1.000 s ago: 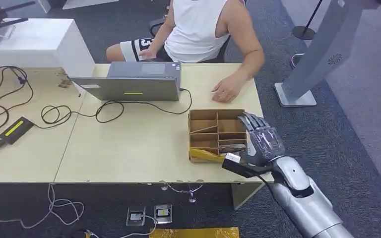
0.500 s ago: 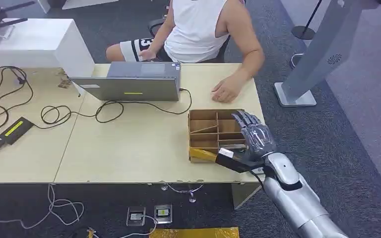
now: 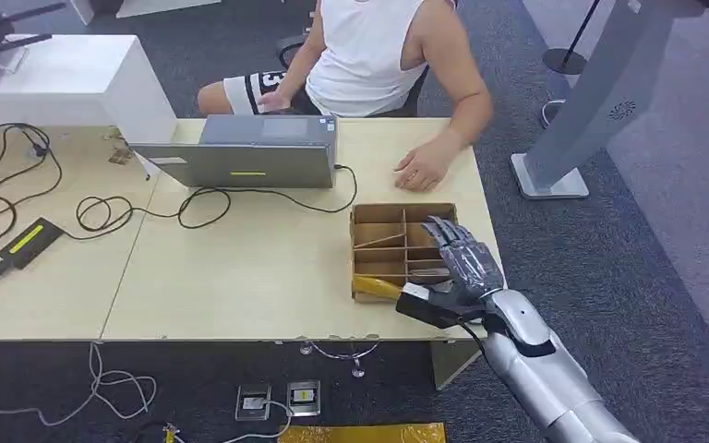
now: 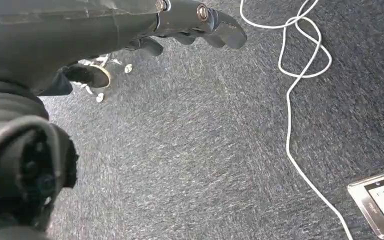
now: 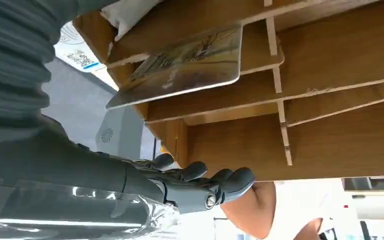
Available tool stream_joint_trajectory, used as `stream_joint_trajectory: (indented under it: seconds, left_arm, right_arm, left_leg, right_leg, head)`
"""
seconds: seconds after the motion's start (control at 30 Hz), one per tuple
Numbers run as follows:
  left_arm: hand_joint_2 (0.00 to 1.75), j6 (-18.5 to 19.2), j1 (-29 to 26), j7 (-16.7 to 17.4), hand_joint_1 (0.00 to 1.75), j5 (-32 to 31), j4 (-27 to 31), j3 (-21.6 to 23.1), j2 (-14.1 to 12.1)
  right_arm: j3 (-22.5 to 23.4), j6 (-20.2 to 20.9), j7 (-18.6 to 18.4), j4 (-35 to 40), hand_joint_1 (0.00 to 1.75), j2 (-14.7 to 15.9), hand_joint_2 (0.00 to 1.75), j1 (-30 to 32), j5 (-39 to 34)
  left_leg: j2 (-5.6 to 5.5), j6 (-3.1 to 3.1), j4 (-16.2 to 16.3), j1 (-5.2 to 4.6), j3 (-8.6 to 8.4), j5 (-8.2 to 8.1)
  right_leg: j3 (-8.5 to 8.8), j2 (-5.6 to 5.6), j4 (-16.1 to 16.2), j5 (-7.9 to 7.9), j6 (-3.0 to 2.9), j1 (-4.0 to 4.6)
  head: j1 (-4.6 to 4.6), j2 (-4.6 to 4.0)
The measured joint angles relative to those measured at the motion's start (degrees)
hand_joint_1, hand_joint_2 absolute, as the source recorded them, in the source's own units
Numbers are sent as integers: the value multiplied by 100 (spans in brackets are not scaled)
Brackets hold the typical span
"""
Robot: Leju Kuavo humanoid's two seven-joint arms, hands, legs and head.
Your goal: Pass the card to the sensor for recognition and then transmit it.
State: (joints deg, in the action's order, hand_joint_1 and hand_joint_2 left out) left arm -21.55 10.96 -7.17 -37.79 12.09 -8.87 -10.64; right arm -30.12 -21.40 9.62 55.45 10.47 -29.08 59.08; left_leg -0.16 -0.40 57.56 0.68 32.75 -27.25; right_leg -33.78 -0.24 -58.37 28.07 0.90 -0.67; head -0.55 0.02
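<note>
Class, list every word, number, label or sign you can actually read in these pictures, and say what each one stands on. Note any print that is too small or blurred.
No text reads clearly in any view.
Shorts of the person: large dark figures, partly hidden, not readable.
Grey stand: a round swirl emblem, no words.
Card in the wooden box: a printed picture, no legible words.
Laptop: yellow strip, too small.
White sticker: blurred print.
</note>
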Motion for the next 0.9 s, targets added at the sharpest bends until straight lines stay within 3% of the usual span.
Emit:
stream_joint_trajectory:
  seconds: [0.5,0.9]
  left_arm:
    - [0,55,35,0,0,-15,0,0,-37]
    - [0,44,95,0,0,15,-2,0,-37]
  right_arm:
    - [-2,-35,-142,835,0,234,175,467,-258]
    - [-2,-59,-111,988,0,275,175,537,-232]
  left_leg:
    - [1,0,0,-1,-1,0]
    - [3,0,0,0,-2,0]
  right_leg:
    - [-1,3,1,0,0,-1]
    - [-1,6,0,0,0,0]
  head:
    - [0,0]
    - [2,0]
